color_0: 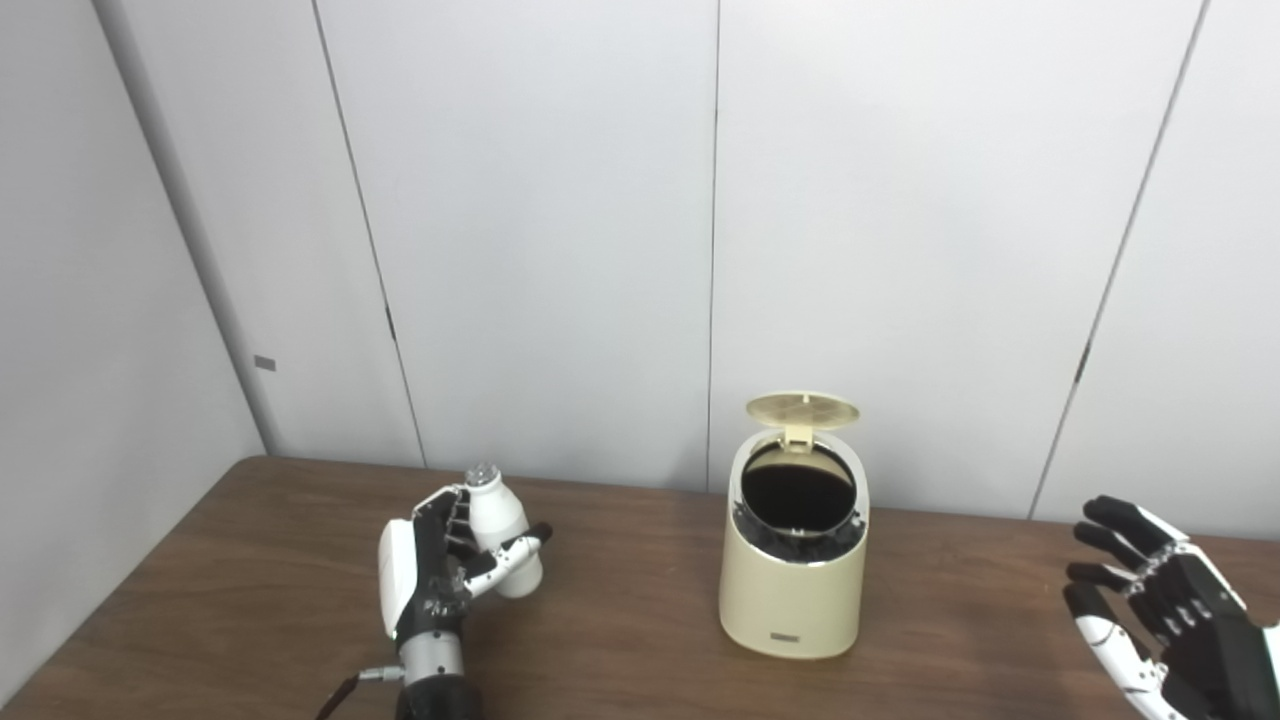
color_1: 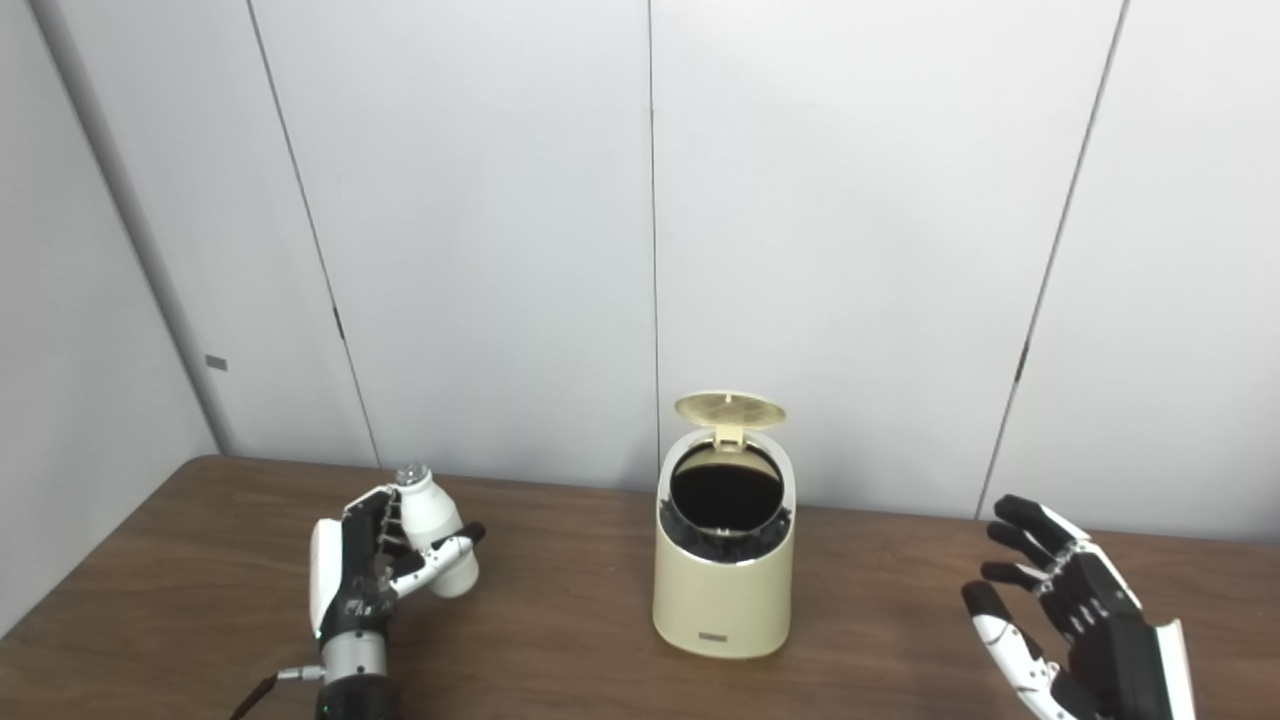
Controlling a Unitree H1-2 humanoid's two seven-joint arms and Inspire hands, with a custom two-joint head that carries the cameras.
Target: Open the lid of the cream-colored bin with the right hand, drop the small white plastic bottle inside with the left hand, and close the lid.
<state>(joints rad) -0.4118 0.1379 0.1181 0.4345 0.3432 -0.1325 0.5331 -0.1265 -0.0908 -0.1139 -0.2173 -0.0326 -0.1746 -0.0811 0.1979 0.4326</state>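
Right hand (color_1: pixel 1075 620) sits closest to camera at about 4 o'clock in frame, fingers spread, palm empty, hovering over the brown table (color_1: pixel 560 650), well apart from the bin. Left hand (color_0: pixel 435 575) at 8 o'clock, wrapped around the small white plastic bottle (color_0: pixel 500 525): fingers behind it, thumb across the front, bottle roughly upright with its cap end up and tilted slightly left. Can't tell whether the bottle base touches the table. Cream-colored bin (color_0: pixel 793 590) stands upright near table centre, at 3 o'clock from the bottle, clear gap between them. Lid (color_0: pixel 802 409) is flipped up on its rear hinge, at 12 o'clock on the bin, dark opening exposed. Grey wall panels (color_1: pixel 500 250) behind.
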